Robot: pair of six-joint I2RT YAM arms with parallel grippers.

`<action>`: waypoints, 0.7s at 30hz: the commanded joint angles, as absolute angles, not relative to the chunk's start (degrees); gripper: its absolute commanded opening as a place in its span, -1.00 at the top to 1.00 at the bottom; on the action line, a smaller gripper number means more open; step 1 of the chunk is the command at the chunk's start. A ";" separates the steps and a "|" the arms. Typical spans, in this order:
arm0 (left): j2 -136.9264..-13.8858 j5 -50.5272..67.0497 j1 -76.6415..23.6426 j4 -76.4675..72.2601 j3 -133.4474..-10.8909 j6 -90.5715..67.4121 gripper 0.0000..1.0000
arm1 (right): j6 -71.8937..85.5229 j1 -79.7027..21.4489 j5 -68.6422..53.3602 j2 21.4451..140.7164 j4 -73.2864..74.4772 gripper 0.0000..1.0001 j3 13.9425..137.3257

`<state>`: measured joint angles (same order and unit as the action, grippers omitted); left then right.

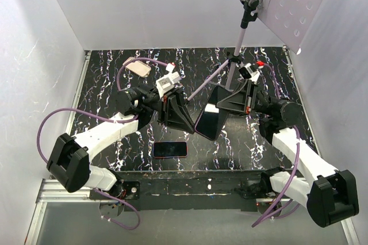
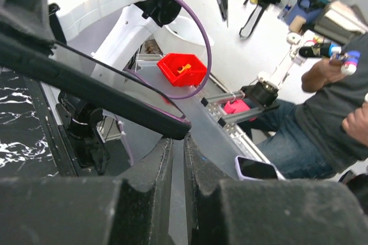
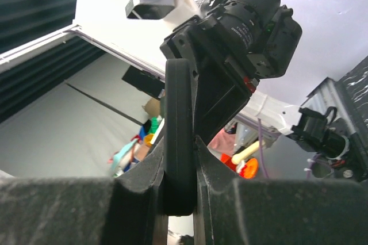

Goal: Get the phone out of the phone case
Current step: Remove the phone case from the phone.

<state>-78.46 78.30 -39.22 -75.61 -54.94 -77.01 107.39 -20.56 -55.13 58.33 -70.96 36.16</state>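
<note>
1. The phone [image 1: 208, 123], inside its dark phone case [image 3: 178, 101], hangs above the middle of the table [image 1: 100, 92]
2. The right gripper [image 3: 179, 159] clamps the phone case edge-on; the left gripper [image 2: 178, 147] is pinched shut at its corner, hold on the rim unclear
3. Likely handling: phone stiff, slick, breakable; the case rim flexes, so a corner is the place to peel it back

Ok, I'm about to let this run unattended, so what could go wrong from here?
1. The black phone in its case hangs above the black marbled table. The right end effector is clamped on its edge, and the left end effector seemingly pinches only a corner. A slip could drop it.
2. The red-edged phone lies on the table nearby, so a fall might strike it.
</note>
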 commanded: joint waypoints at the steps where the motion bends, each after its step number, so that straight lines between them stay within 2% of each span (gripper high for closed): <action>1: -80.07 76.55 -39.73 -87.55 -58.18 -70.32 1.00 | 114.70 -23.29 -49.13 57.83 -76.29 0.97 39.28; 3: -79.63 75.68 -39.73 -83.61 -58.01 -67.34 1.00 | 114.00 -23.55 -48.78 57.22 -74.72 0.97 39.55; 7: -73.85 69.36 -38.85 -64.03 -55.29 -51.89 1.00 | 108.12 -23.55 -48.17 54.15 -65.50 0.97 39.73; 10: -67.70 62.70 -38.85 -41.47 -54.58 -39.40 1.00 | 105.22 -23.29 -48.34 53.62 -64.35 0.97 40.78; 11: -66.02 61.19 -38.85 -36.61 -54.06 -37.55 0.73 | 102.07 -23.29 -47.99 52.92 -61.12 0.97 41.48; 12: -64.35 60.56 -38.85 -34.74 -52.66 -37.79 0.31 | 98.73 -23.29 -47.73 52.13 -57.43 0.97 42.44; 13: -62.60 60.73 -38.85 -35.85 -50.82 -39.53 0.06 | 94.52 -23.29 -47.46 51.08 -52.00 0.97 43.41; 15: -59.17 61.34 -38.93 -39.36 -46.60 -43.31 -0.31 | 87.05 -23.12 -47.02 49.75 -42.15 0.97 45.69; 18: -54.16 59.07 -39.11 -37.45 -42.81 -44.12 -0.52 | 80.43 -23.12 -46.50 48.78 -33.50 0.97 48.33; 21: -52.82 59.15 -39.20 -39.89 -42.36 -46.66 -0.52 | 80.60 -23.12 -46.58 49.30 -34.45 0.97 48.69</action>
